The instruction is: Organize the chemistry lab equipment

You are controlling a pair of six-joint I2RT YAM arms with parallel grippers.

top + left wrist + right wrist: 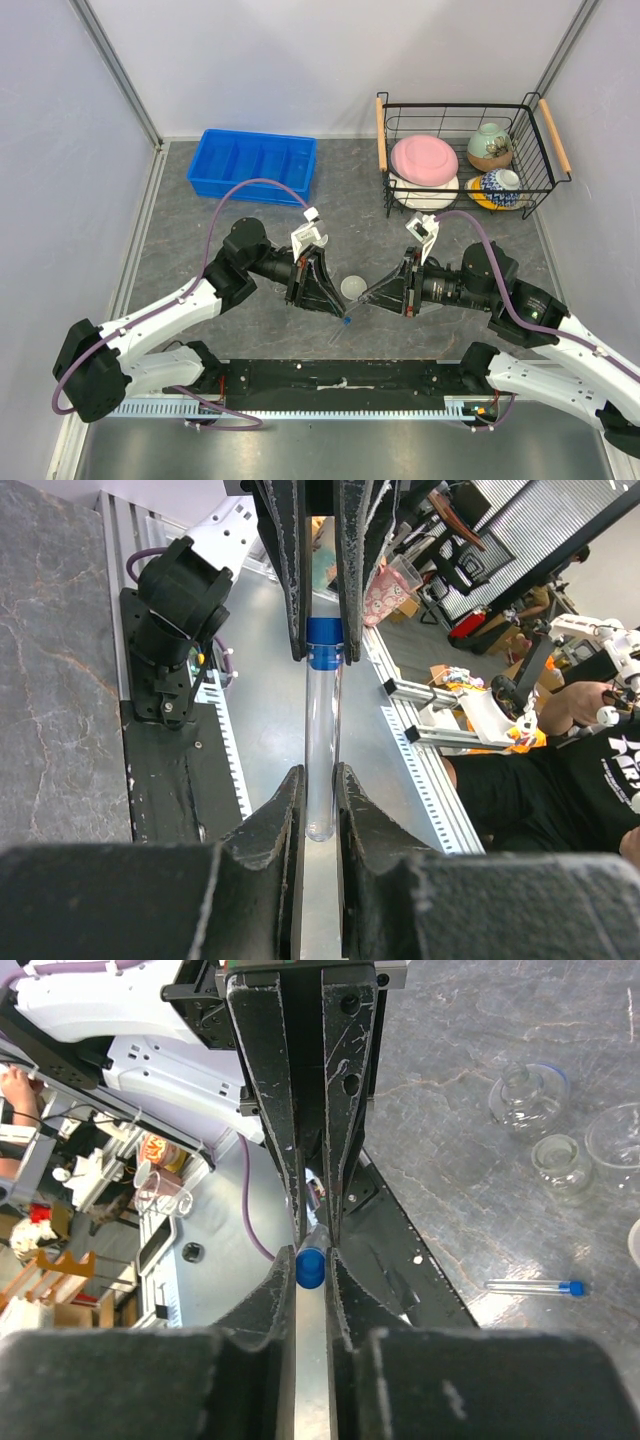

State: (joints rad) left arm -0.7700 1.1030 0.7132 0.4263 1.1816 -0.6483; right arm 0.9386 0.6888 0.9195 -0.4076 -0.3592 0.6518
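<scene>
**tubewrangler:** Grey stone-look bench [175,200], and over the near-middle of it there's what looks like a mid-air handover of a tube [321,740]. Left claw [320,790] is clenched on the clear bottom end. Right claw [312,1270] is pinched in on either side of the blue cap [325,645], touching it as far as I can tell. The tube's up off the bench, strung straight between the two. How would you finish this cleanly?

**labgoblin:** I'd make sure the right one is squeezed squarely on the cap before the left lets go. The cap's short and round, so a grip on just its edge could let the tube swing or drop. Then the left opens only a little and backs straight out along the tube's line with no twisting, since that clear body looks slick. The right wrist cam also shows a second tube [535,1286] lying flat on the bench. Past that are a flask [527,1095] and a small beaker [563,1160], so I'd carry high enough to clear them.

**tubewrangler:** And where does it go? There's a white dish [353,287] just beyond the claws, then a blue bin [255,165] and a wire basket [455,100] at the far end.

**labgoblin:** My guess is the bin's compartments. The basket's got a pink plate [424,158] in it, which isn't lab gear.
</scene>
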